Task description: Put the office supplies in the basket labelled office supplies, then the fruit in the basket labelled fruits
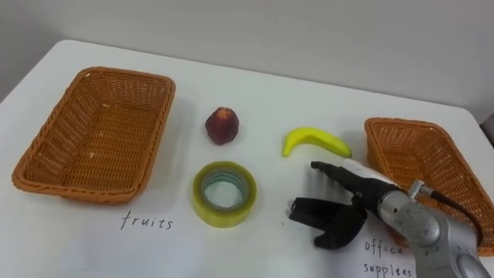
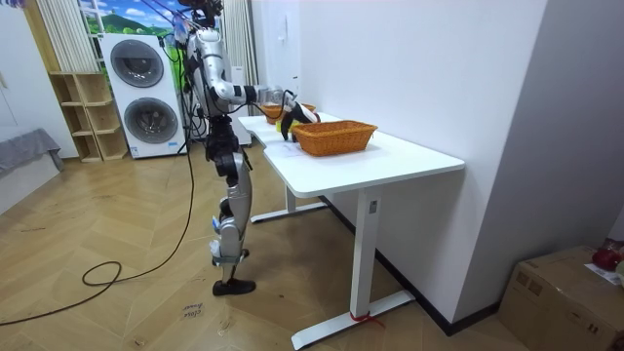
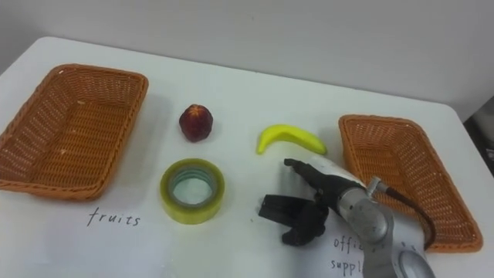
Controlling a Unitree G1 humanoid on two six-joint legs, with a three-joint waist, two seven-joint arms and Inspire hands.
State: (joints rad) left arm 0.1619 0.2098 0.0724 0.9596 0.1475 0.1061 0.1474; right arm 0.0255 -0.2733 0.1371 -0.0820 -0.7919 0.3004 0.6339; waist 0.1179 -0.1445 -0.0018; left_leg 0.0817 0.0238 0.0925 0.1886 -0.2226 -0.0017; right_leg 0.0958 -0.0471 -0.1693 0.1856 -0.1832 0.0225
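A dark red peach (image 1: pixel 222 125) and a yellow banana (image 1: pixel 316 140) lie on the white table (image 1: pixel 255 93) between two wicker baskets. A roll of yellowish tape (image 1: pixel 224 215) lies flat in front of the peach. The left basket (image 1: pixel 35 158) has nothing in it and stands above a handwritten "fruits" label (image 1: pixel 147 222). The right basket (image 1: pixel 401 123) also holds nothing, by the "office supplies" label (image 1: pixel 384 259). My right hand (image 1: pixel 340 220) hovers low over the table just in front of the banana and right of the tape. It is open and holds nothing.
In the room view I stand at the long front side of the white desk (image 2: pixel 390 161), which is set against the wall. Two washing machines (image 2: pixel 141 93) stand behind me, and a cardboard box (image 2: pixel 575 288) sits on the floor at the room view's right.
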